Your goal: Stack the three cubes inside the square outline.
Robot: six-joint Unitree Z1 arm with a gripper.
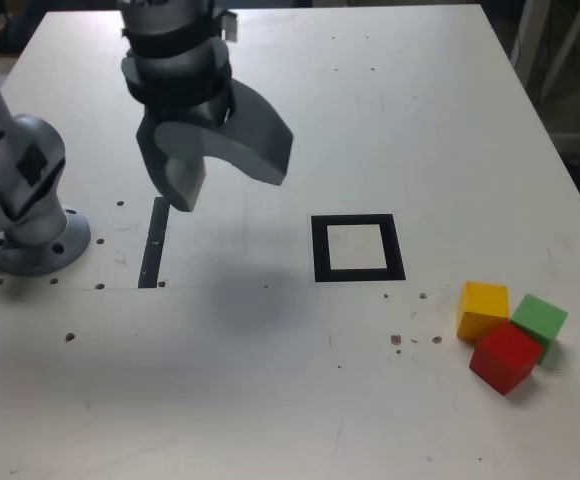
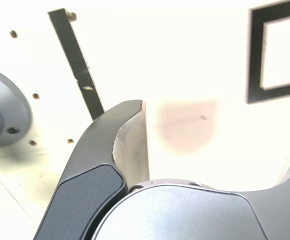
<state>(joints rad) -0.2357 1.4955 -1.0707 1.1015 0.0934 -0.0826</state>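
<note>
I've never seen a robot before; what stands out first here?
A big grey gripper hangs over the white table, jaws wide open and empty. Three small matte cubes, yellow, green and red, huddle at the exterior view's lower right, outside the black square outline.

Red cube (image 1: 505, 356), yellow cube (image 1: 482, 309), green cube (image 1: 539, 320) clustered unstacked beside empty square outline (image 1: 358, 247).

White table (image 1: 270, 400) with marked square and three loose cubes.
The square outline (image 1: 358, 275) sits right of centre in the exterior view. The yellow cube (image 1: 482, 309), green cube (image 1: 540, 320) and red cube (image 1: 505, 356) cluster at lower right, touching one another. A narrow black strip (image 1: 154, 243) lies left of centre, beside the arm's grey base (image 1: 30, 235) at the left edge. Small dark specks dot the surface.
</note>
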